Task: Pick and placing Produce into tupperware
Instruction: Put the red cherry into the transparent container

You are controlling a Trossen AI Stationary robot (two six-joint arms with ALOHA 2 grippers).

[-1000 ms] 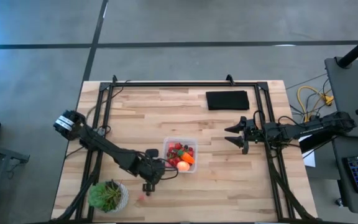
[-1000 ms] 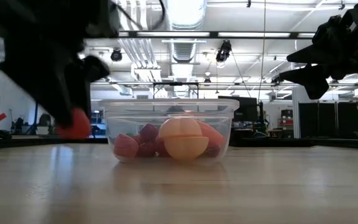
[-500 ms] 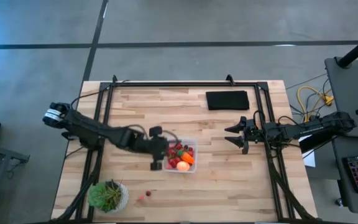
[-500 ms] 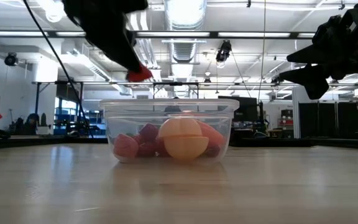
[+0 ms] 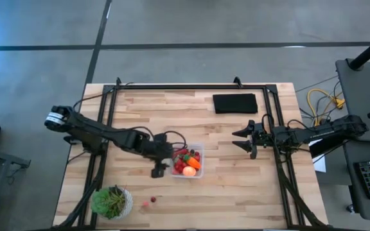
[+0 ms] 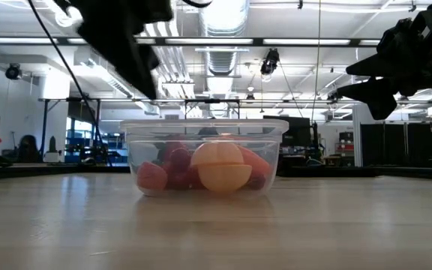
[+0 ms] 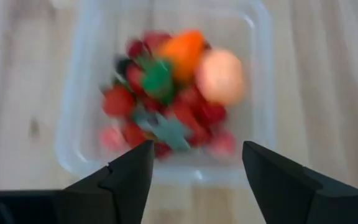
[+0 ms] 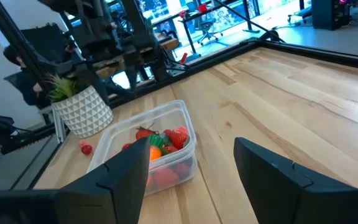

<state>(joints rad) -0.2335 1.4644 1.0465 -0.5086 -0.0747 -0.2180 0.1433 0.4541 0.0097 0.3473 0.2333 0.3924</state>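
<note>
Clear plastic tupperware (image 5: 186, 161) is sitting near the middle of the wood worktop (image 5: 236, 192), holding red strawberry pieces (image 7: 118, 101), an orange carrot piece (image 7: 183, 53) and a round pink-orange fruit (image 7: 221, 76). Left tool (image 5: 160, 162) is hovering just over the container's 9 o'clock edge, fingers (image 7: 126, 179) spread apart with nothing between them; its wrist view is looking straight down into the produce. Two more red pieces are lying loose on the worktop at about 7 o'clock from the container, beside the potted plant (image 5: 111, 201) at the lower left corner. Right tool (image 5: 242, 139) is waiting at 3 o'clock from the container, well apart from it, fingers parted and gripping nothing. Black pad (image 5: 234, 102) is lying flat at 1 o'clock, near the far edge.
</note>
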